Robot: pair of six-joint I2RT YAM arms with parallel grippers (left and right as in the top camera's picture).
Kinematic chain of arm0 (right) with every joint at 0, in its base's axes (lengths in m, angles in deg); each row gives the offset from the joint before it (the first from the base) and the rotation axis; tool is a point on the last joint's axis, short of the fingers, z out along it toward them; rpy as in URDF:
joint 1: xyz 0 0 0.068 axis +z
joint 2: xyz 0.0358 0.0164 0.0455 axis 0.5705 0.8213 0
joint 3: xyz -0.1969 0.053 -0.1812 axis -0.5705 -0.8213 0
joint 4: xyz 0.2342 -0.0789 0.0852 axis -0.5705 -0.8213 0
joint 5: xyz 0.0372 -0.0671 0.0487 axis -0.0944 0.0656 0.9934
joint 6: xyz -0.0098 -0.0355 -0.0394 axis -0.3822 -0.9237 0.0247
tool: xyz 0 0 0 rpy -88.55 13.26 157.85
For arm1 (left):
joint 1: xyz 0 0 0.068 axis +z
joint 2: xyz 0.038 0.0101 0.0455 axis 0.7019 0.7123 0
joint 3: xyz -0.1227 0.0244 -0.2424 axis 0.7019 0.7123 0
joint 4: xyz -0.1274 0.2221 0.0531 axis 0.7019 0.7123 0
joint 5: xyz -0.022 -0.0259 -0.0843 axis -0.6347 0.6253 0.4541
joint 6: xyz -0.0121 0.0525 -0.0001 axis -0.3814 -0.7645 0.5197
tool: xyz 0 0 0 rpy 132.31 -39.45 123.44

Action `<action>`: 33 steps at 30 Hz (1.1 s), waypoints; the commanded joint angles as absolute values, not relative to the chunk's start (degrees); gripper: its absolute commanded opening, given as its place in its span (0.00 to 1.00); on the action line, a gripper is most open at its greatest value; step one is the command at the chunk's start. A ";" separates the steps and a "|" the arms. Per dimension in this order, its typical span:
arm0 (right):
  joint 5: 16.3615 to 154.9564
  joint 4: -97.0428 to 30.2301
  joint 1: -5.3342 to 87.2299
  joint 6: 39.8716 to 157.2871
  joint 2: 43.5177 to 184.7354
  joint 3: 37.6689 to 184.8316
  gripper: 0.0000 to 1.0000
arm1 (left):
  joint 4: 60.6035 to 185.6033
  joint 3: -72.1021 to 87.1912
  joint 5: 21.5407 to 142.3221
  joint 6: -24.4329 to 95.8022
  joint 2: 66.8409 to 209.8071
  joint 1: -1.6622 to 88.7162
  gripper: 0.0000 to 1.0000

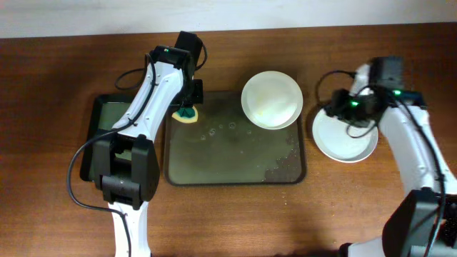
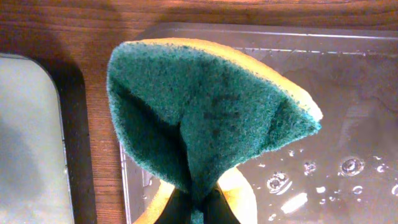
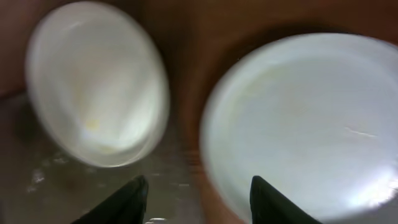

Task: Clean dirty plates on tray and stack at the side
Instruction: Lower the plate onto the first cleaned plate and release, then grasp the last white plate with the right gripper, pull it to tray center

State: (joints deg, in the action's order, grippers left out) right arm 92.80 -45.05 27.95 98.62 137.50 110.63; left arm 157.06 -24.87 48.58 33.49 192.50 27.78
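Observation:
The dark olive tray (image 1: 235, 160) lies mid-table, wet, with droplets and crumbs on it. A white plate with a faint yellow smear (image 1: 271, 98) rests over its far right corner, and a second rim seems to show beneath it. Another white plate (image 1: 345, 139) lies on the table to the right of the tray. My left gripper (image 1: 187, 108) is shut on a folded green and yellow sponge (image 2: 205, 112) above the tray's far left corner (image 2: 348, 74). My right gripper (image 3: 199, 199) is open and empty between the smeared plate (image 3: 93, 81) and the table plate (image 3: 298, 124).
A smaller black tray (image 1: 107, 121) lies to the left of the olive tray, and its rim shows in the left wrist view (image 2: 71, 124). Cables hang from both arms. The wooden table (image 1: 228, 221) runs to a pale wall at the back.

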 commanded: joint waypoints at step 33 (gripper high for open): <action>90.92 -44.80 63.25 115.21 153.00 111.28 0.25 | 159.27 -25.87 55.64 24.57 192.34 27.71 0.00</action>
State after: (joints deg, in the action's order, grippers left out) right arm 89.21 -44.41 57.85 115.52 154.84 110.78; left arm 159.20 -24.87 55.00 25.79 192.50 27.78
